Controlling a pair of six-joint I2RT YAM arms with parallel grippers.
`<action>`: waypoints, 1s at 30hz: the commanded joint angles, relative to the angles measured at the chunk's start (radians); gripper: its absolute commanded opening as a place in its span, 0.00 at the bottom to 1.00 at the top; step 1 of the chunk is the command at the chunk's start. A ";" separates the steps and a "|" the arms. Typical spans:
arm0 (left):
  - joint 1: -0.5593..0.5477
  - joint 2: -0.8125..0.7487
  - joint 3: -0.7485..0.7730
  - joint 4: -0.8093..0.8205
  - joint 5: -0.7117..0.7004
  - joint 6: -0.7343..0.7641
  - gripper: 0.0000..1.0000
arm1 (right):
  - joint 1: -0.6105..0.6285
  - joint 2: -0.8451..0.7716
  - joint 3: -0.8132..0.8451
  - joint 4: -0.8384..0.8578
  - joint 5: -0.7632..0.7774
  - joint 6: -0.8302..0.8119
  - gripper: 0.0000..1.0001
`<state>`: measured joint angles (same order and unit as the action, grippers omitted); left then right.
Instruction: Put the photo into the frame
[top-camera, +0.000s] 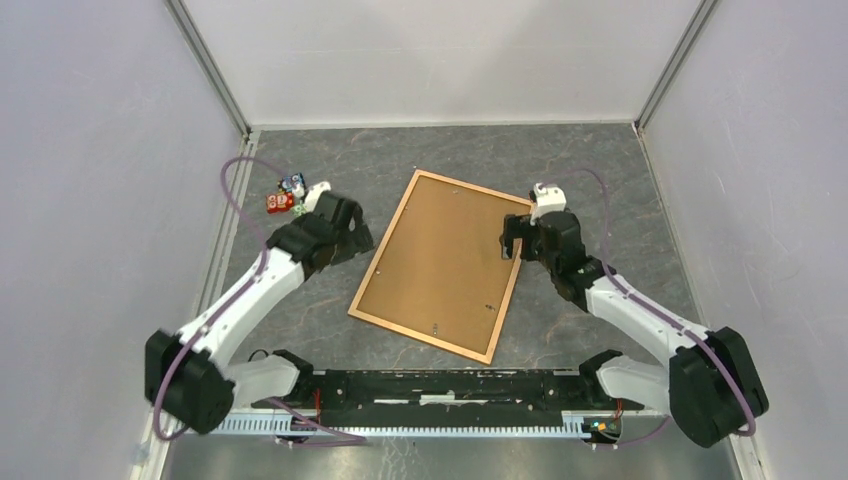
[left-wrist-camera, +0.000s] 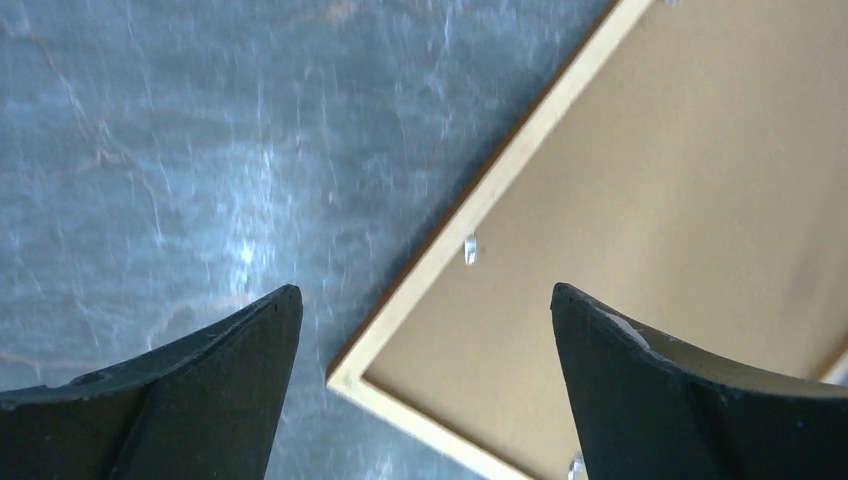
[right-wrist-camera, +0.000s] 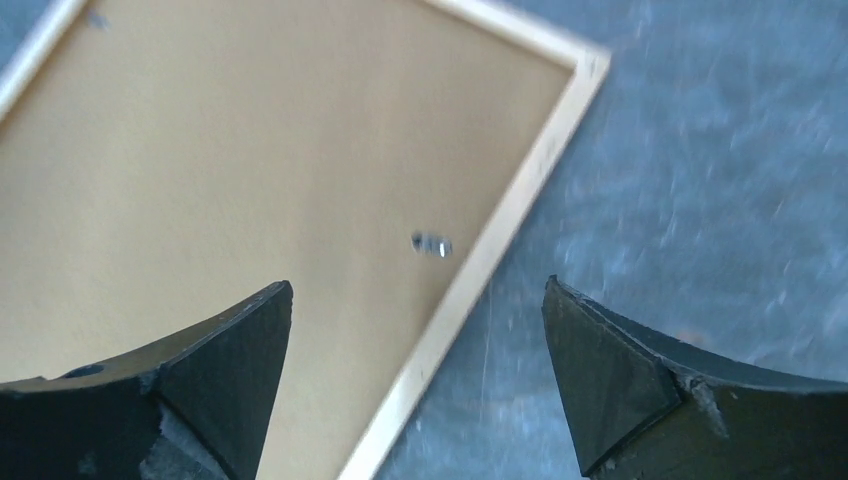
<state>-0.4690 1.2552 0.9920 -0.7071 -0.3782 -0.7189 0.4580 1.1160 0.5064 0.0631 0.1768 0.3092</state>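
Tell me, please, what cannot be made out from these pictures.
- No view shows the photo. The frame lies with its brown back up, so whether the print is inside stays hidden.
- Top view: the small coloured items at the far left are too small to name.
- Right wrist view: the metal clip on the back is blurred.
- Left wrist view: the frame is cut off by the top and right edges.
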 joint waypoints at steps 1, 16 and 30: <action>-0.037 -0.136 -0.126 -0.099 0.128 -0.141 1.00 | -0.001 0.110 0.197 -0.012 0.056 -0.139 0.98; -0.272 -0.225 -0.453 0.032 0.357 -0.770 0.94 | -0.147 0.786 0.914 -0.176 -0.282 -0.329 0.98; -0.345 0.038 -0.379 0.172 0.255 -0.733 1.00 | -0.206 1.058 1.103 -0.227 -0.384 -0.268 0.98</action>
<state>-0.8158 1.2343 0.5903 -0.6704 -0.0219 -1.4311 0.2543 2.1612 1.5631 -0.1543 -0.1390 0.0055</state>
